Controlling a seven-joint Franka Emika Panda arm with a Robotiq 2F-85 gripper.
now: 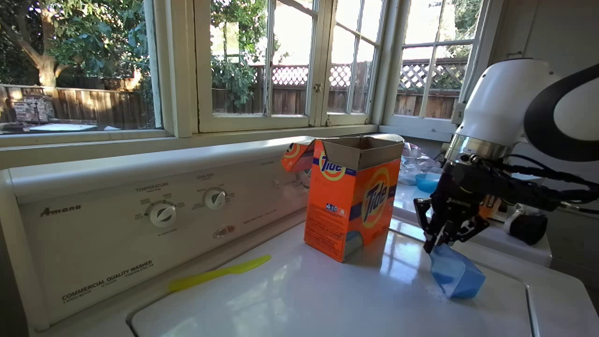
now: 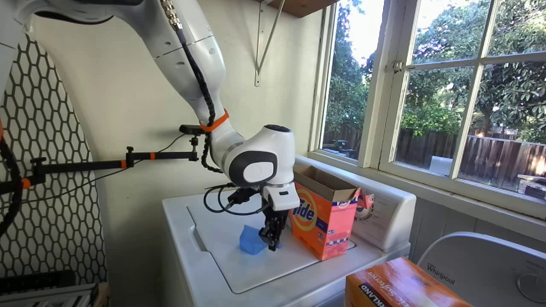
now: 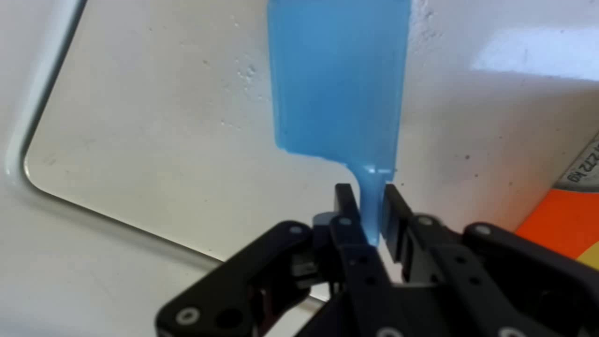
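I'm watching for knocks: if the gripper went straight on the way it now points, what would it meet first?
Probably the white washer lid: the gripper points down at it, with the blue scoop's handle between its jaws. The height above the lid is hard to judge.

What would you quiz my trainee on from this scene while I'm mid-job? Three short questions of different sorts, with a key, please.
1. Short answer: In the wrist view, what lies between the jaws of the gripper?
2. True or false: The Tide box has its top closed.
3. Multiple choice: Where does the yellow utensil lie?
a) on the windowsill
b) on the washer
c) inside the Tide box

Key:
1. The handle of the blue scoop.
2. False: the Tide box stands open at the top, as both exterior views show.
3. b
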